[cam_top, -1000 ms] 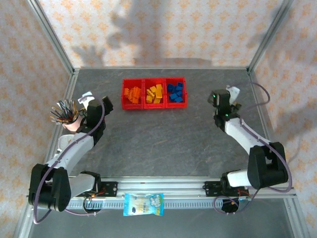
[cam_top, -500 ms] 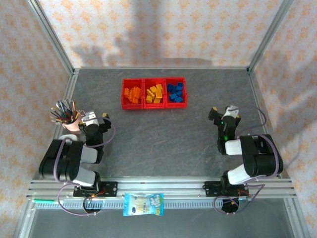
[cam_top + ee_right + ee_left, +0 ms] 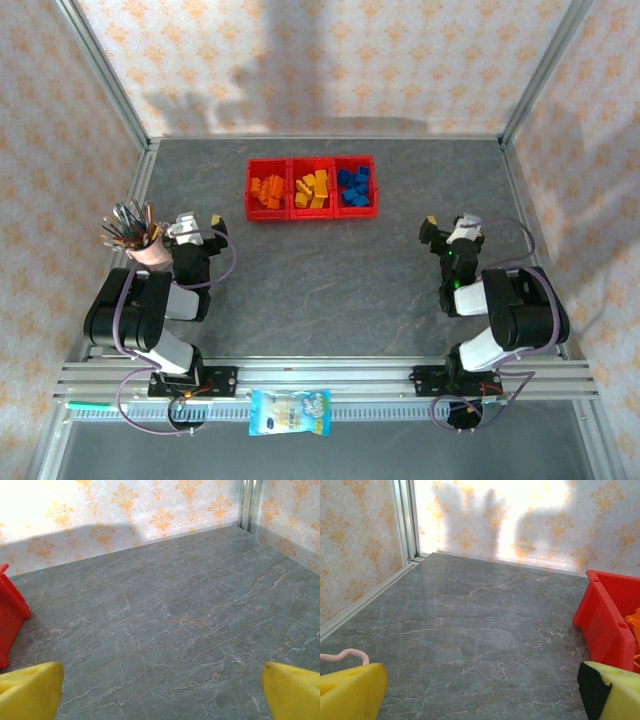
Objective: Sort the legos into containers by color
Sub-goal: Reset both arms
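Observation:
The containers (image 3: pixel 310 210), three red bins joined in a row, stand at the back middle of the table. Orange legos (image 3: pixel 266 190) fill the left bin, yellow legos (image 3: pixel 312 190) the middle one, blue legos (image 3: pixel 354 186) the right one. My left gripper (image 3: pixel 197 222) is folded back near its base, open and holding nothing. In the left wrist view the left gripper (image 3: pixel 482 695) shows two yellow fingertips (image 3: pixel 350 690) wide apart, with the containers (image 3: pixel 605 615) and orange legos (image 3: pixel 632 622) at right. My right gripper (image 3: pixel 447 226) is also drawn back and open; in the right wrist view the right gripper (image 3: pixel 162 692) has bare table between its fingertips (image 3: pixel 292 690).
A pink cup of pens (image 3: pixel 135 235) stands just left of the left gripper. A blue-and-white snack packet (image 3: pixel 290 412) lies on the front rail. Metal frame posts and patterned walls close in the table. The containers' corner (image 3: pixel 10 615) shows at the right wrist view's left edge.
Both arms have folded back from their stretched-out pose toward their bases. Both grippers stayed open, and the legos in the bins did not move.

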Available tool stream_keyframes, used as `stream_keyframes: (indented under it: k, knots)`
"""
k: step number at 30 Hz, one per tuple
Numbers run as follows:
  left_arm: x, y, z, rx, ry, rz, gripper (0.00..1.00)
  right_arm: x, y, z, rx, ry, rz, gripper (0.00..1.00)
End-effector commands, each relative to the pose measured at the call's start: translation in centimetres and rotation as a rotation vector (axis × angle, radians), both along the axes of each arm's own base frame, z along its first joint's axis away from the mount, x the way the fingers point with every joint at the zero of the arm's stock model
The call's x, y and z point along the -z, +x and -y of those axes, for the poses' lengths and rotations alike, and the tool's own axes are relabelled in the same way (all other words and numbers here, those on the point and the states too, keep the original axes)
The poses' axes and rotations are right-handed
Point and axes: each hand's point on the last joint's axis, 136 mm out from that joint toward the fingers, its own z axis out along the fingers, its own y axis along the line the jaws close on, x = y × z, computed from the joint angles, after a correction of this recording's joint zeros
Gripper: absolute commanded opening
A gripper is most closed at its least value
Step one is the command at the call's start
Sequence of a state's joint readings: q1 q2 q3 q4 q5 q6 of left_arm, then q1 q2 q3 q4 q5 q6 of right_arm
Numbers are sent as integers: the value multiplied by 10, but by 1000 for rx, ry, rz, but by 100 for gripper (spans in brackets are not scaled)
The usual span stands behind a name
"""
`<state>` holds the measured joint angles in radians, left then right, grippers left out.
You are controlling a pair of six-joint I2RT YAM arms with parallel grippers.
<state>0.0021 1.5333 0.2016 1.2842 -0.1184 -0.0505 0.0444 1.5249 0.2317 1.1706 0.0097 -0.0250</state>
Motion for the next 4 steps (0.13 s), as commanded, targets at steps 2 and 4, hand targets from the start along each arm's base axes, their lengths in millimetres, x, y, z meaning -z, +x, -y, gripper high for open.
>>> stream_keyframes:
  k: [2, 4]
  knots:
    - [-12, 7, 9, 57, 20, 37, 99, -14, 5, 1, -3, -12, 51, 100]
    - [-12, 7, 11, 65, 23, 38, 99, -16, 3, 2, -2, -12, 60, 100]
